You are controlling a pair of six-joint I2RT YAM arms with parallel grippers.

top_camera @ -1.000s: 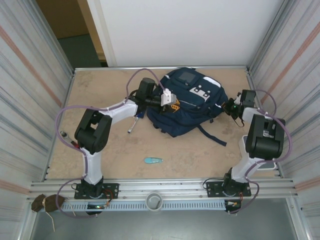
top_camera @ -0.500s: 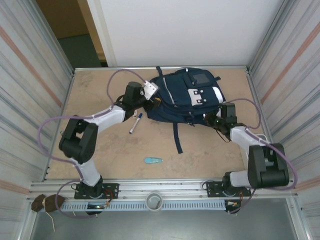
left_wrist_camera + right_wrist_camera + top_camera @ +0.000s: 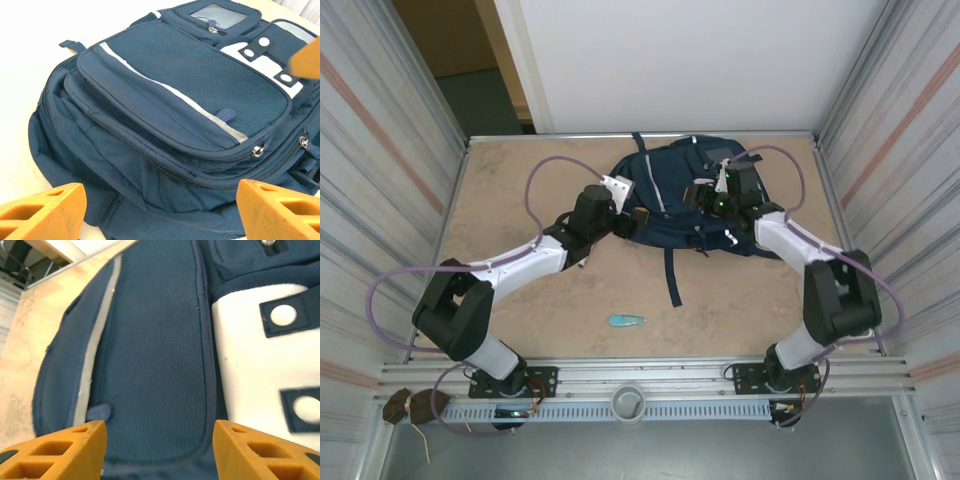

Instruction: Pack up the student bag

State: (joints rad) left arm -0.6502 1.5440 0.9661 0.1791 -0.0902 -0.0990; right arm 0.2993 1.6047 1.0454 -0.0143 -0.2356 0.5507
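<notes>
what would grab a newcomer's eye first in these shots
The big navy student bag lies at the far middle of the table, white label patches up. The left pincer is at its left side and the right pincer hovers over its front, orange fingers spread open. A small teal object lies alone, nearer the robot's bases.

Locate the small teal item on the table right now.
From above, the small teal item lies alone on the table, near its front edge between the two arm bases, just left of the strap trailing from the student bag.
</notes>
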